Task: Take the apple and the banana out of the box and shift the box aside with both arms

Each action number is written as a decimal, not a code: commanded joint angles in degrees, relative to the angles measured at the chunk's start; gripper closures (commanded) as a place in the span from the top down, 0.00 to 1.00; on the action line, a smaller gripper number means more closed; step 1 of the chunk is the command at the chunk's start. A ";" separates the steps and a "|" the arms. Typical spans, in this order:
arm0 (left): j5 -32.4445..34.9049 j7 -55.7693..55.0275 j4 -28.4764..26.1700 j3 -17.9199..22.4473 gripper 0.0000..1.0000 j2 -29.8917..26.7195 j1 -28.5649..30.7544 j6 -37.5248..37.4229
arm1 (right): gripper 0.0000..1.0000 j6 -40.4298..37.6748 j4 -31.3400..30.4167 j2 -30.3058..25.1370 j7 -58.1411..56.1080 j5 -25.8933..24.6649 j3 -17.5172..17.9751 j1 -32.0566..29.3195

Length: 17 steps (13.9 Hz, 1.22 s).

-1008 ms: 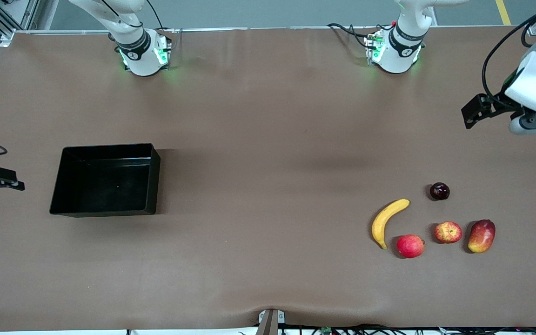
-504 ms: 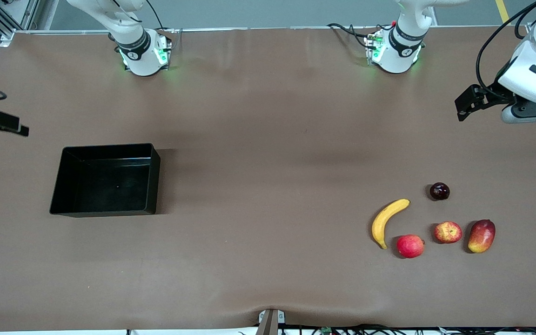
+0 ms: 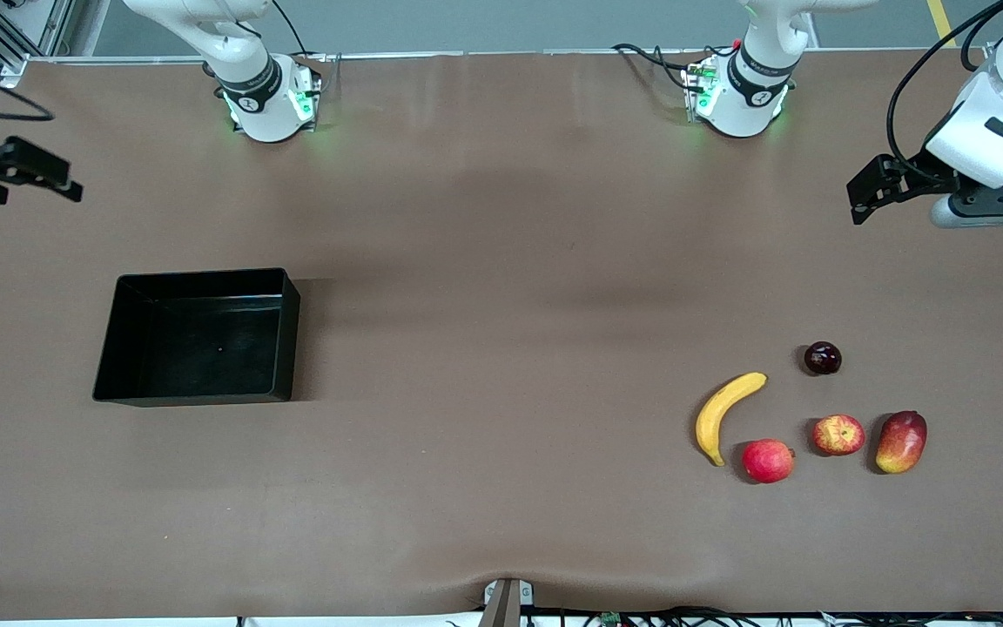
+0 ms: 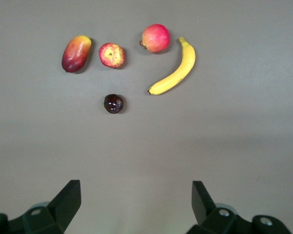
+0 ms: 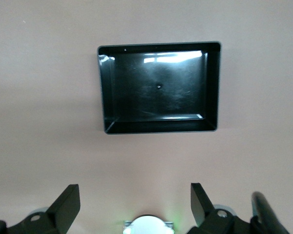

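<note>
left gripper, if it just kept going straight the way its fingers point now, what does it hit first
The left gripper is open and up in the air, pointing down. Straight ahead looks like bare table, short of the fruit. The dark round fruit is the closest one to that line, the banana next. Depth is uncertain.

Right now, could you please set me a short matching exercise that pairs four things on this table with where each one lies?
Things:
1. banana
2. apple
3. box
4. dark plum

Places:
A. toward the right arm's end of the table
B. farthest fruit from the front camera
C. between the pomegranate and the mango
D. fruit closest to the box

Pairs: 1-D, 2-C, 3-A, 4-B
</note>
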 commanded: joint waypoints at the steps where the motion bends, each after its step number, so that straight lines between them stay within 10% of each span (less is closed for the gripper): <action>1: -1.62 1.74 -0.46 0.22 1.00 -0.74 0.35 0.30 | 1.00 1.02 -0.31 -1.10 0.02 -2.65 0.09 1.08; 17: -2.94 2.88 0.60 0.75 1.00 -0.39 0.79 0.30 | 1.00 0.84 0.49 -0.21 -4.90 3.42 -0.44 -2.26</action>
